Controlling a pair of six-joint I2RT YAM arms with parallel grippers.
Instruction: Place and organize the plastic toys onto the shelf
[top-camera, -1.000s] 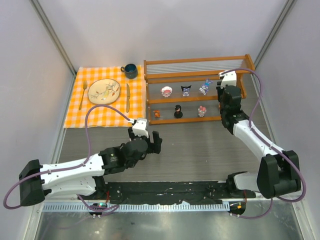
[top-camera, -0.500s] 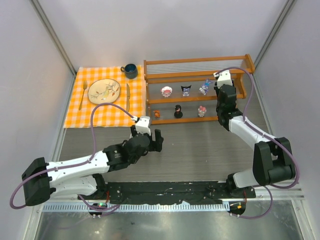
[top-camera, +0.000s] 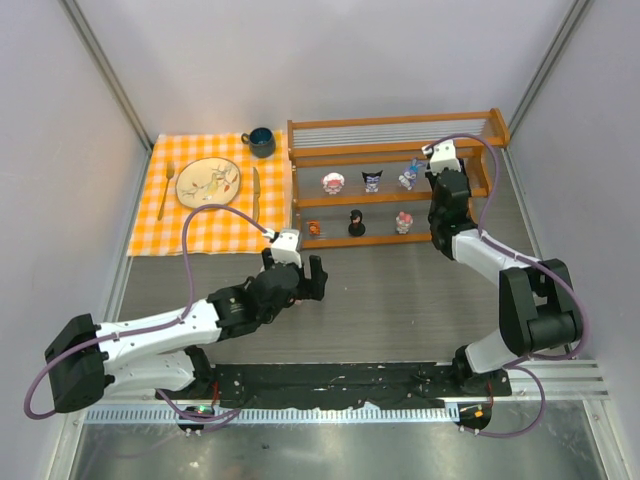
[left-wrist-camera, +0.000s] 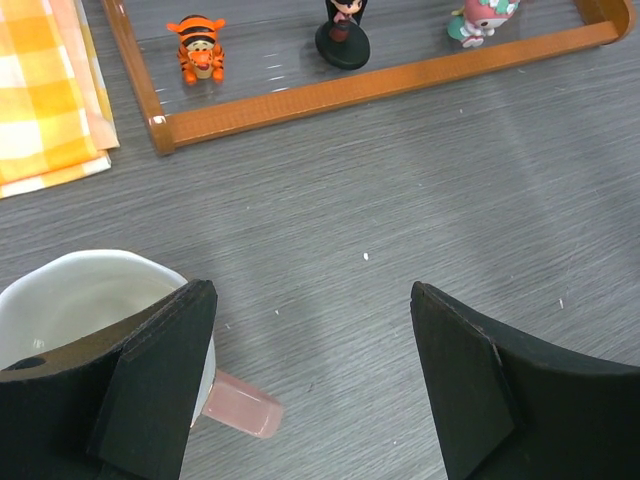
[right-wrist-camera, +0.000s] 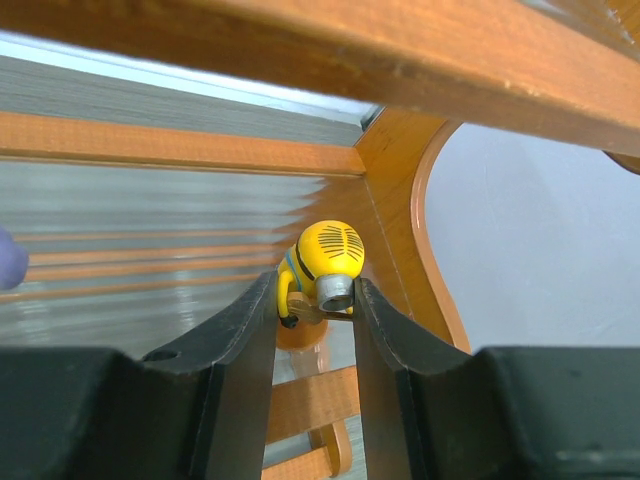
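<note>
My right gripper (right-wrist-camera: 315, 303) is clamped on a small yellow plastic figurine (right-wrist-camera: 326, 256) with a round striped head and one grey goggle. The black fingers (right-wrist-camera: 240, 350) pinch its body from both sides, so the head stands clear above them and I can see where it is going. I hold it at the right end of the orange-brown wooden shelf (right-wrist-camera: 398, 170), close to the curved end post and under the top rail. Whether its base touches the tier I cannot tell.

That end looks like the free spot. The upper tier carries a pink-white figurine (top-camera: 334, 182), a dark purple figurine (top-camera: 372, 180) and a blue-purple figurine (top-camera: 408, 178), evenly spaced. The lower tier carries an orange striped tiger figurine (left-wrist-camera: 198, 50), a black figurine on a round base (left-wrist-camera: 342, 35) and a pink-and-white figurine (left-wrist-camera: 480, 18). Mine would extend the upper row, I judge.

The shelf is smooth, glossy varnished wood with thin rails. The toys look hard, slick and top-heavy — I expect one to tip if released before it sits flat.

My left gripper (left-wrist-camera: 312, 375) has its jaws wide apart and holds nothing. It hangs low over the grey wood-grain table (left-wrist-camera: 430, 210) in front of the shelf's left corner, with a white glazed mug with a pink handle (left-wrist-camera: 85, 295) just beside one finger — not a toy, so it has no business on the shelf.
</note>
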